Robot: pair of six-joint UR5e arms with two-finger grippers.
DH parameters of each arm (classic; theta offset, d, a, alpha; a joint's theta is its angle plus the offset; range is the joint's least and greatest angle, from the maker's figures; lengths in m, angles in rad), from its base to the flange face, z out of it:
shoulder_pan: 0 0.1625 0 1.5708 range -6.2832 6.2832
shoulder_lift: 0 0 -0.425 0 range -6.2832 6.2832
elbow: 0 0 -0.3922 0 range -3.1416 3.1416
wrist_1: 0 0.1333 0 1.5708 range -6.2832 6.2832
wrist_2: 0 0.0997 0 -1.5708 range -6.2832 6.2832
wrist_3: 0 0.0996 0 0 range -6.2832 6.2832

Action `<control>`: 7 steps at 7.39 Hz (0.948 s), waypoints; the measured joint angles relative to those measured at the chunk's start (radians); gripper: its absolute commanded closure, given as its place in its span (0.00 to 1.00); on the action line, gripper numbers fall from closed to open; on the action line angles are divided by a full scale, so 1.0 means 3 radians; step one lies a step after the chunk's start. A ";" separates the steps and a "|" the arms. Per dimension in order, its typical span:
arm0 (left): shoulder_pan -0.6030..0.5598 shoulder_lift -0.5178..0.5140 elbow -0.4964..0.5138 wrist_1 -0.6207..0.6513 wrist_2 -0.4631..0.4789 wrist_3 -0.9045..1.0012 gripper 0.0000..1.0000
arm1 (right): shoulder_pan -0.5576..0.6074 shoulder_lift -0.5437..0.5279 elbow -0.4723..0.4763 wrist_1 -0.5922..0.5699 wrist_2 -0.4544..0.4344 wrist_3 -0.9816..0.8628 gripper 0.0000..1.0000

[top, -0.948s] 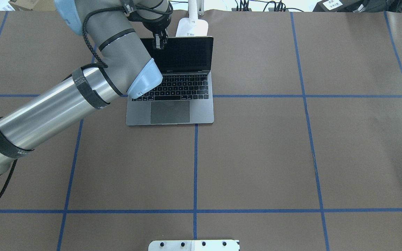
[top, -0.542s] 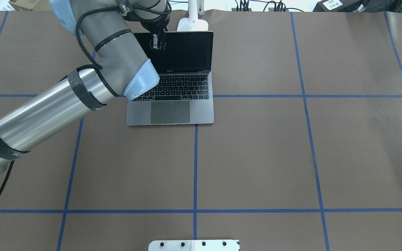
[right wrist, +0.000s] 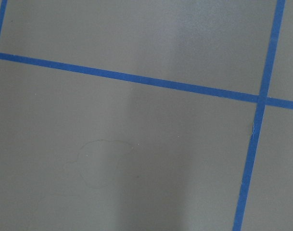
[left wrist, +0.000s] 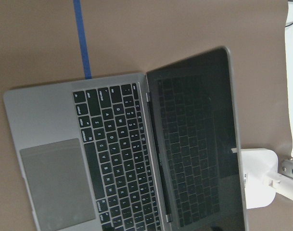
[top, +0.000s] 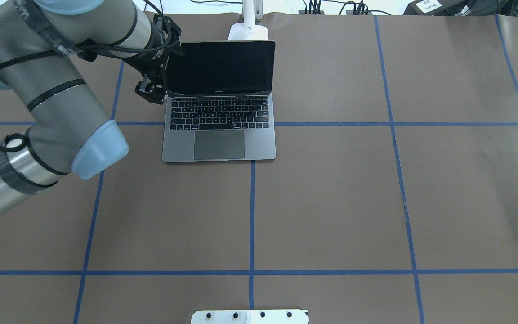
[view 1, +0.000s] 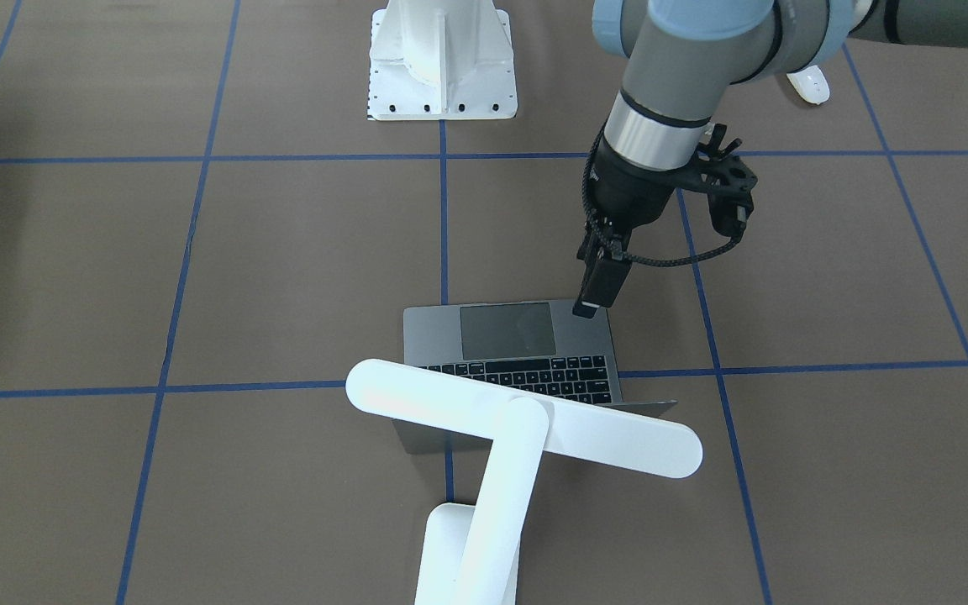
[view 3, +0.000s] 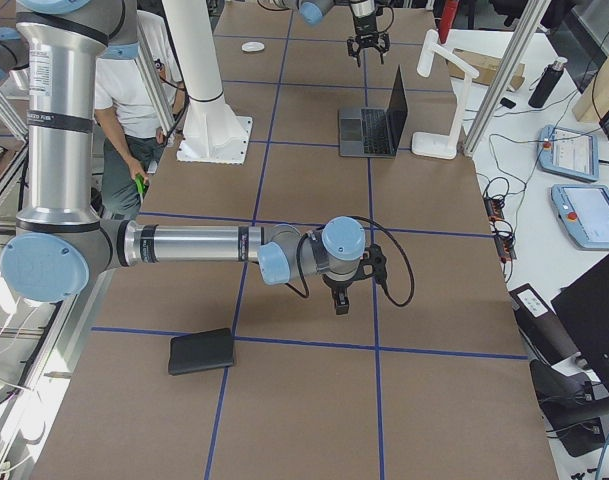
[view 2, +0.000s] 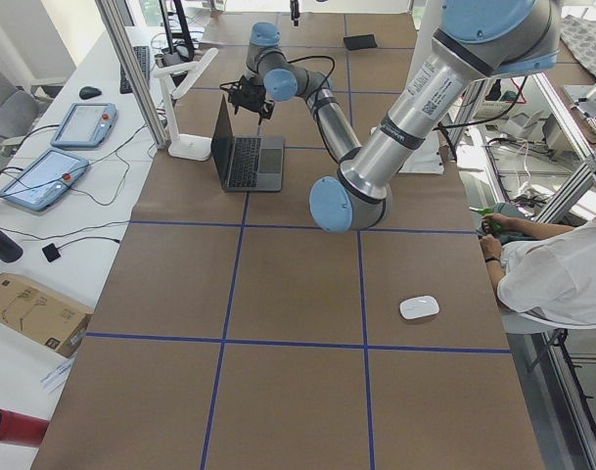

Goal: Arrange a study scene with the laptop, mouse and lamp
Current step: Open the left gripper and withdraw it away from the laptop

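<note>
the laptop (top: 220,108) sits open on the table (top: 331,202), on the robot's left half and close to the far edge, with its dark screen raised toward the robot and its keyboard and trackpad uncovered. the lamp (view 1: 526,418) stands at that far edge with its base just behind the lid. from the front camera i see its long bar head running across the top of the screen. the mouse (view 2: 419,307) lies well apart from both, toward the table's left end and near the robot-side edge. the left gripper (view 1: 589,304) hangs just off the laptop's left side, clear of it as far as i can see. its fingers are spread. the right gripper (view 3: 341,303) points down over bare table toward the right end, near a flat black mat (view 3: 202,351), and there i cannot tell the finger state. the white pedestal (view 1: 442,50) is bolted at the robot-side edge, and a person (view 2: 557,279) sits beyond that edge.
</note>
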 measured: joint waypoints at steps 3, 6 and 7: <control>0.0004 0.0962 -0.0825 -0.0003 -0.0111 0.1620 0.00 | 0.0001 -0.0021 0.0028 0.0001 0.0022 -0.0076 0.01; 0.0001 0.1654 -0.1228 -0.0021 -0.0326 0.2871 0.00 | 0.0014 -0.0134 0.0004 -0.0034 0.0098 -0.0733 0.01; -0.0004 0.1715 -0.1263 -0.0024 -0.0343 0.3053 0.00 | 0.0033 -0.0203 -0.0021 -0.0049 0.0107 -0.1062 0.01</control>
